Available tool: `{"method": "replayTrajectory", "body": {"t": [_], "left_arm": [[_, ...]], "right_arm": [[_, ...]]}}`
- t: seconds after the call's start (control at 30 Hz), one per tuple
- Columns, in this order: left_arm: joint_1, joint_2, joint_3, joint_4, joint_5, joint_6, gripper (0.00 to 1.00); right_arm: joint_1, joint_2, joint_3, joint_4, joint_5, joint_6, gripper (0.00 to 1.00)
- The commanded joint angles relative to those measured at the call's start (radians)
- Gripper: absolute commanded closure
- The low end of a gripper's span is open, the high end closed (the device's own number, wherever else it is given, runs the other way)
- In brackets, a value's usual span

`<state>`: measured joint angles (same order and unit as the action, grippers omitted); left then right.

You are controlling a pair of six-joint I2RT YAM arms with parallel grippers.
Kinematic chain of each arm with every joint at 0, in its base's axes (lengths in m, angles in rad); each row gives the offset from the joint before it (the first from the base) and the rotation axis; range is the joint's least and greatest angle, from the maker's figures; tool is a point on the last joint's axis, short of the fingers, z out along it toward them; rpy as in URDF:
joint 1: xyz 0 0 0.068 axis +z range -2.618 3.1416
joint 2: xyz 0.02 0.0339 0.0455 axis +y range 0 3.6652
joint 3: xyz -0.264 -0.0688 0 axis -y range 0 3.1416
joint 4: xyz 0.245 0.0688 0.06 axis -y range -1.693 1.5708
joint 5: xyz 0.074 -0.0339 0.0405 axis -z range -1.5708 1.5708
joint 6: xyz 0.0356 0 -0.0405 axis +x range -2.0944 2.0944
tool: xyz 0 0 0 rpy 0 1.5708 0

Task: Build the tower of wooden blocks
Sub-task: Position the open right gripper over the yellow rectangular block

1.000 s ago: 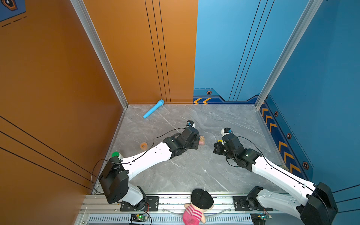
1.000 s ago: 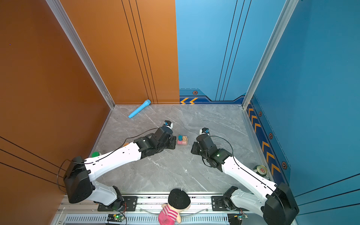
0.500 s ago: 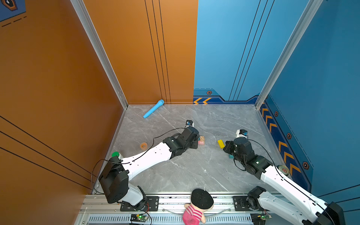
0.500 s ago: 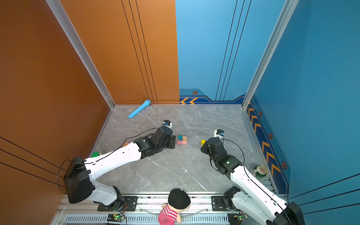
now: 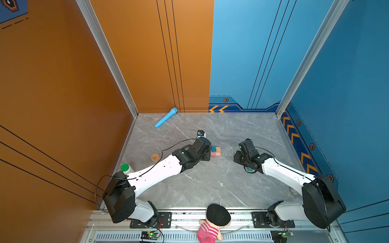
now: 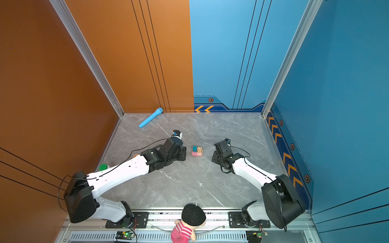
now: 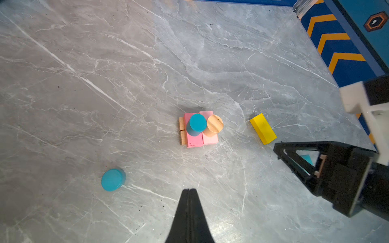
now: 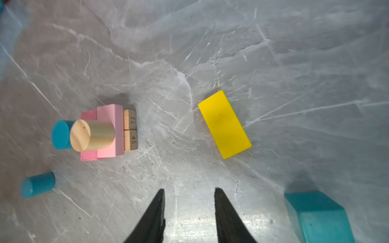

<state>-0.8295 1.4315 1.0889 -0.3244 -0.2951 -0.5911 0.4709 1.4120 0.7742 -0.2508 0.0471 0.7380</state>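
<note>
Item: yellow bar, flat on the counter, near the tower, apart. Handling, as I judged: you needed to square your wrist to its skew and pinch across the narrow width. Your right fingers stood parted, empty (bar ahead, untouched); left fingers pressed together, empty.
</note>
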Motion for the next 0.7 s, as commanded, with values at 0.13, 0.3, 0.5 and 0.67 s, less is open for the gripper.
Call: {"method": "replayTrajectory", "body": {"t": [0.13, 0.3, 0.5, 0.67], "left_arm": [[0.032, -0.036, -0.032, -0.011, -0.02, 0.018, 1.0], [0.046, -0.033, -0.04, -0.007, -0.012, 0.016, 0.99], [0.053, -0.025, -0.042, -0.007, -0.005, 0.011, 0.99], [0.059, -0.019, -0.042, -0.011, -0.001, 0.011, 1.0]], "right_arm": [[-0.021, 0.105, 0.065, 0.005, -0.1, -0.043, 0.48], [-0.054, 0.161, 0.075, 0.007, -0.145, -0.061, 0.51], [-0.083, 0.24, 0.111, 0.013, -0.207, -0.087, 0.58], [-0.11, 0.286, 0.141, -0.023, -0.21, -0.11, 0.66]]}}
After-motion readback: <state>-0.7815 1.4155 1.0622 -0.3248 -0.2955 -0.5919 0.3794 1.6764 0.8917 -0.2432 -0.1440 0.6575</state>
